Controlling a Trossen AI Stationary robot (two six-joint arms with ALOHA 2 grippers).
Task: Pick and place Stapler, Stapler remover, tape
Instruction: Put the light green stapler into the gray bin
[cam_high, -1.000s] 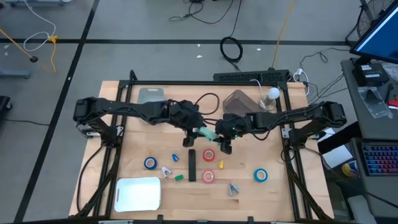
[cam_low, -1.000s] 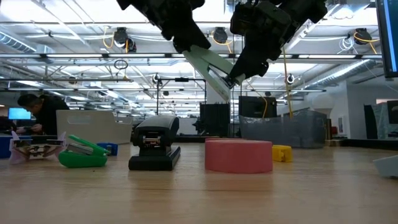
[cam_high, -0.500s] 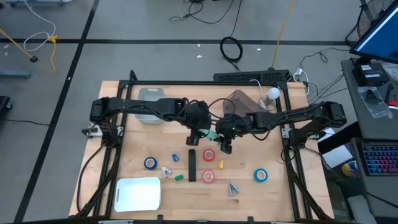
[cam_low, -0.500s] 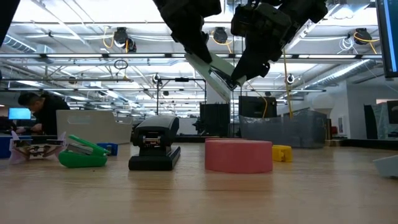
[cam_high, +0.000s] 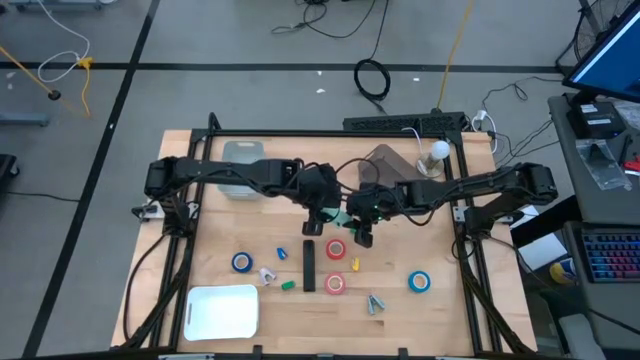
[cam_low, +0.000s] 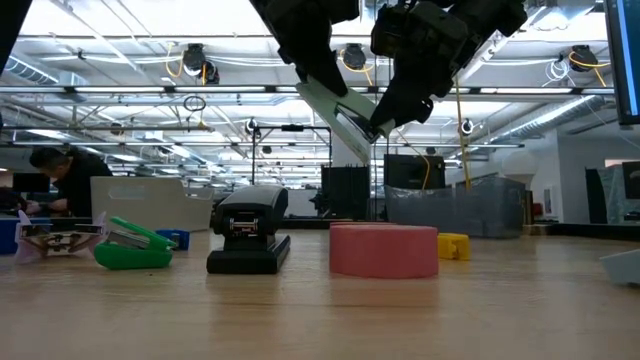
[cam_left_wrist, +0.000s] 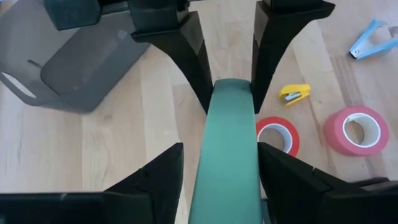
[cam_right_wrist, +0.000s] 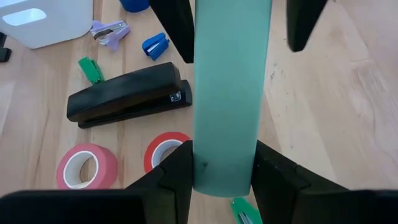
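Observation:
A teal stapler (cam_high: 336, 215) hangs in the air over the table's middle, between my two grippers. My right gripper (cam_right_wrist: 224, 177) is shut on the end nearer the right arm. My left gripper (cam_left_wrist: 221, 180) is open at the other end. Its fingers (cam_left_wrist: 155, 177) stand on either side of the stapler with a narrow gap showing. In the low view the stapler (cam_low: 340, 105) slopes down toward my right gripper (cam_low: 378, 125). Below lie a black stapler (cam_high: 309, 265), two red tape rolls (cam_high: 336, 249) (cam_high: 336, 284) and two blue ones (cam_high: 242, 262) (cam_high: 419, 281). My right gripper pinches the teal stapler's two long sides (cam_right_wrist: 202, 168) between its two fingers, at the end nearest the right arm. The fingers slant down from the table's right and point along the stapler. The stapler is lifted clear of the table, tilted, with its free end higher.
A white tray (cam_high: 222, 310) sits near the front left, a pale grey tray (cam_high: 243, 155) at the far left and a dark grey one (cam_high: 385, 160) at the far middle. Small staplers and staple removers (cam_high: 267, 275) (cam_high: 374, 303) (cam_high: 354, 264) lie among the tape rolls.
My left gripper has moved toward the table's right, closer to my right gripper, and tipped further down. Its fingers now straddle more of the teal stapler. The stapler and my right gripper have stayed where they were.

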